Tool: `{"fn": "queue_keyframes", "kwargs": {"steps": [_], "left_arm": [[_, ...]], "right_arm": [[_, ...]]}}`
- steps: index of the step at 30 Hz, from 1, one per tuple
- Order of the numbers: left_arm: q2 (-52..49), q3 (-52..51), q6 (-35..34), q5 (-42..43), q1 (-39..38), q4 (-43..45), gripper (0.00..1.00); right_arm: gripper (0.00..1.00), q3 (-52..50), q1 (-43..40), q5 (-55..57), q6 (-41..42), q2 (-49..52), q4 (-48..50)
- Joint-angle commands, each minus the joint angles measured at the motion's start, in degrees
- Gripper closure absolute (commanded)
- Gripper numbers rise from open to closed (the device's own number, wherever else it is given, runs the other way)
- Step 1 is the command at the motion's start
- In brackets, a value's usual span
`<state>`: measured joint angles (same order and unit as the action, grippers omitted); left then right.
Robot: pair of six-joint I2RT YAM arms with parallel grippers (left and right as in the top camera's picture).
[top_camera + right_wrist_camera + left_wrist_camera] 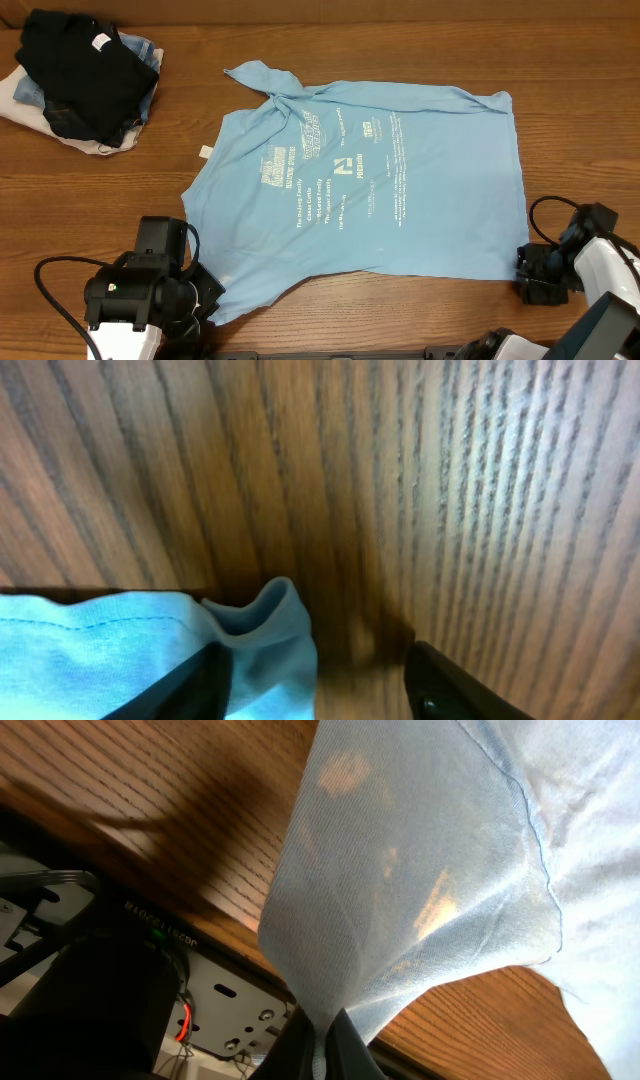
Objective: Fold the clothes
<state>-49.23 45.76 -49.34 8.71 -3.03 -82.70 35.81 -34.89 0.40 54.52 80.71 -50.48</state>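
Overhead, the sky-blue shirt [400,190] lies spread on the surface [420,40], one near corner pinched in the left gripper [318,1045]. The right gripper [320,685] stands wide, with the other near corner just beside one finger. It likely must close there before both lift to fold.

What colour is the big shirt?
The shirt is light blue with whitish lettering; overhead shows it best.
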Motion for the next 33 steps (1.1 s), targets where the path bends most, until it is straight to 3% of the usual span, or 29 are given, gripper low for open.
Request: {"fn": "queue_keyframes", "kwargs": {"steps": [1, 3, 7, 12, 24, 33], "left_arm": [[0.37, 1.29, 0.5, -1.25, -0.39, 0.02, 0.96], [0.37, 1.29, 0.52, -1.25, -0.39, 0.0, 0.96], [0.37, 1.29, 0.52, -1.25, -0.39, 0.02, 0.96], [0.39, 1.29, 0.81, -1.25, -0.39, -0.31, 0.96], [0.39, 2.14, 0.04, -1.29, -0.39, -2.97, 0.96], [0.39, 11.02, 0.04, -1.92, -0.39, -1.95, 0.96]], "right_arm": [[0.53, -2.93, -0.22, -0.07, 1.09, 0.66, 1.75], [0.69, -3.04, -0.22, -0.07, 1.29, 0.66, 1.79], [0.91, -3.02, -0.22, 0.07, 1.53, 0.63, 1.22], [0.95, -2.19, -0.22, 4.17, 7.1, 0.63, -2.47], [0.96, 6.82, -1.25, 7.04, 9.68, -3.3, -18.64], [0.96, 15.13, -1.22, 8.59, 9.99, -8.79, -26.58]]}}
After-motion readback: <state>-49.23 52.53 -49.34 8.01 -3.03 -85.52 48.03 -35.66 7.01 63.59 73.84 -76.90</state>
